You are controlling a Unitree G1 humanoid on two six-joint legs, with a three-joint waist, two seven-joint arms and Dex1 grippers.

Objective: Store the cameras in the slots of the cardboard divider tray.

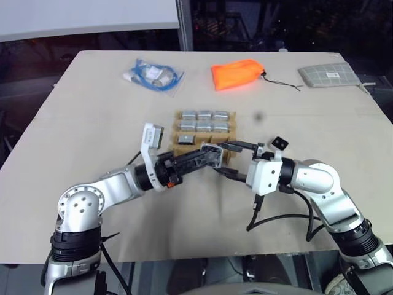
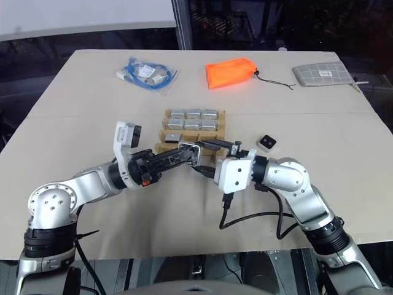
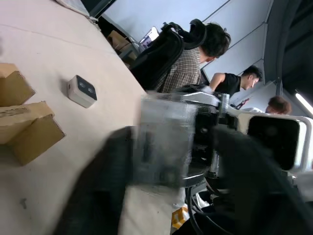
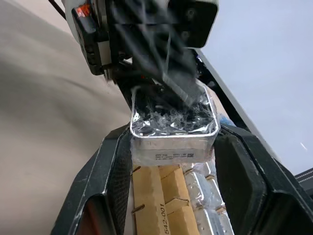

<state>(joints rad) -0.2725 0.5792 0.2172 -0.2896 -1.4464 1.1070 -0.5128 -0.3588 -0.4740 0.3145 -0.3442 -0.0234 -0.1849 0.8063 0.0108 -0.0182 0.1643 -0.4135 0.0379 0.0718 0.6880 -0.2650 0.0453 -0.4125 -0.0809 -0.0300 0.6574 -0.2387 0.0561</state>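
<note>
over the near middle of the table (image 1: 73, 123) the two grippers meet tip to tip. the left gripper (image 1: 209, 157) reaches in from the left and the right gripper (image 1: 230, 160) from the right, both roughly level, and the right one holds a camera (image 2: 189, 152) wrapped in clear film, with the left one still closing on it, just above the tray's near edge. in the right wrist view that camera (image 4: 173, 139) sits squeezed between the right fingers (image 4: 110, 171), with the left gripper still closing on its far end.

just behind them lies the tray (image 1: 179, 117), a small cardboard grid. its far two rows hold six wrapped cameras (image 1: 204, 115), one per slot; the near row is partly hidden by the grippers, with one more wrapped camera showing at its left end.

right of the tray, near the right arm's wrist, a loose camera (image 2: 266, 142) lies face up on the bare table, apart from everything.

farther back, well clear of the tray, sit a bag of blue cable (image 1: 152, 75) at the left, an orange pouch (image 1: 236, 74) in the middle and a grey checked pouch (image 1: 328, 75) at the far right edge. wide bare table lies to the left, to the right and along the near edge.

people (image 3: 195, 54) stand beyond the table in the left wrist view.
</note>
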